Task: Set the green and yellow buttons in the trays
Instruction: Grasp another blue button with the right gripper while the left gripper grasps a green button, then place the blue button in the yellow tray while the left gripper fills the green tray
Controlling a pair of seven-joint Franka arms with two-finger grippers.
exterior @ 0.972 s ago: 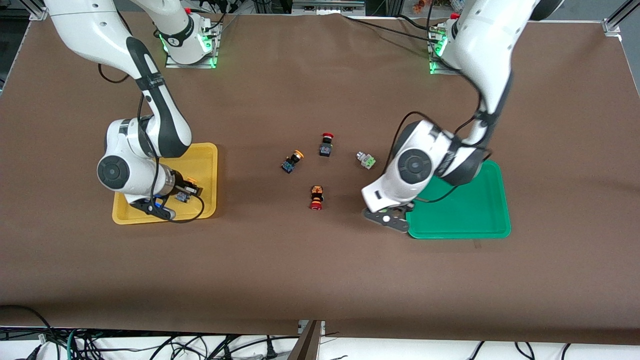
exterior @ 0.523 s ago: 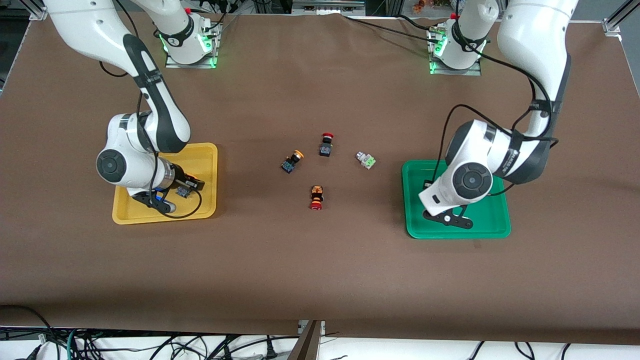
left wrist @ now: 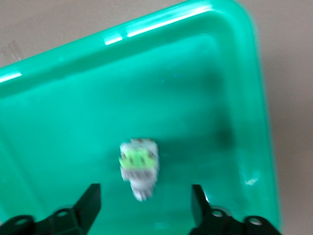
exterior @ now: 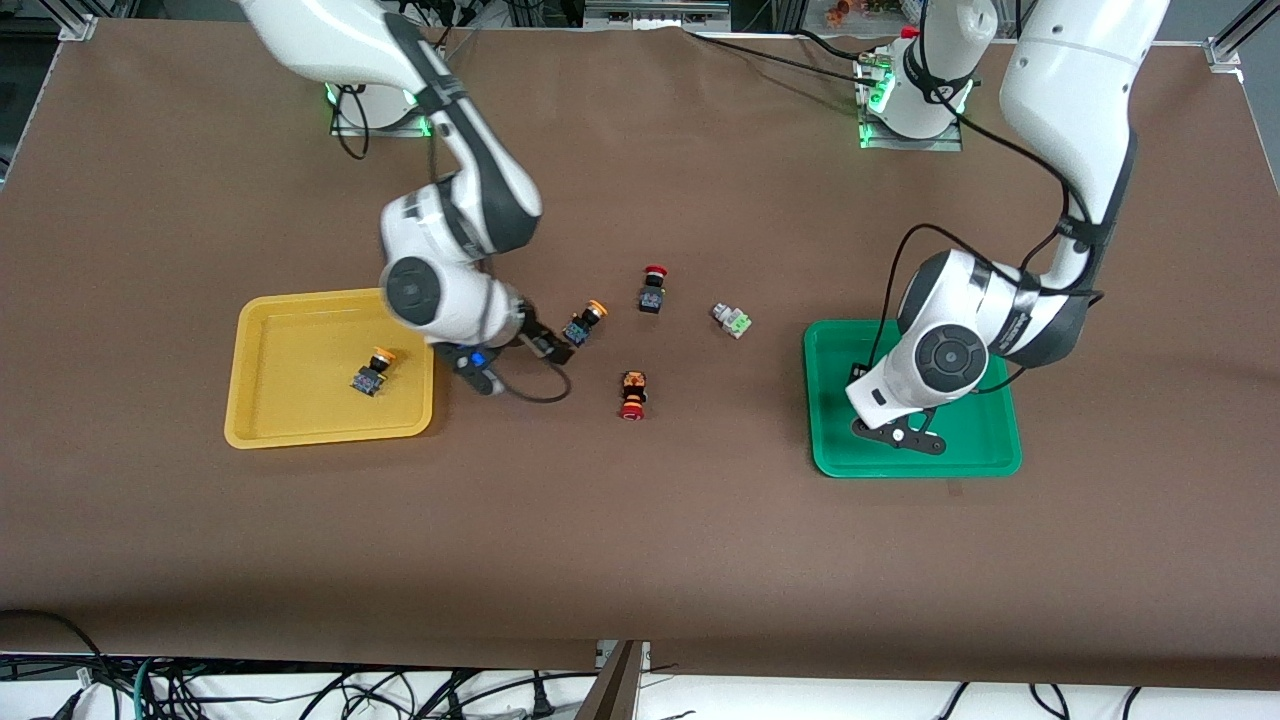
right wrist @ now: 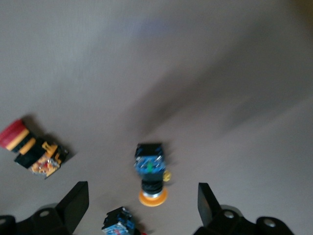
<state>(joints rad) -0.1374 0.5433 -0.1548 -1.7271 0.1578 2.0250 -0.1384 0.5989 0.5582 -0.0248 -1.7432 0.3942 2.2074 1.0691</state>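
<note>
A yellow-capped button (exterior: 372, 372) lies in the yellow tray (exterior: 290, 330). A second yellow-capped button (exterior: 583, 325) lies on the table mid-way between the trays. My right gripper (exterior: 518, 362) is open and empty just beside it. In the right wrist view this button (right wrist: 150, 176) lies just ahead of the open right gripper (right wrist: 142, 205). A green-faced button (exterior: 732, 320) lies on the table near the green tray (exterior: 975, 440). My left gripper (exterior: 897, 436) is over that tray. The left wrist view shows the left gripper (left wrist: 144, 205) open above another green-faced button (left wrist: 139, 166) lying in the green tray (left wrist: 58, 112).
A red-capped black switch (exterior: 652, 290) lies farther from the front camera than the loose yellow-capped button. A red-capped switch with an orange body (exterior: 632, 395) lies nearer. Both show in the right wrist view, the black one (right wrist: 120, 223) and the orange-bodied one (right wrist: 34, 154).
My right gripper left a yellow-capped button in the yellow tray and moved to the loose yellow-capped button. My left gripper moved from the green tray's edge to over the tray.
</note>
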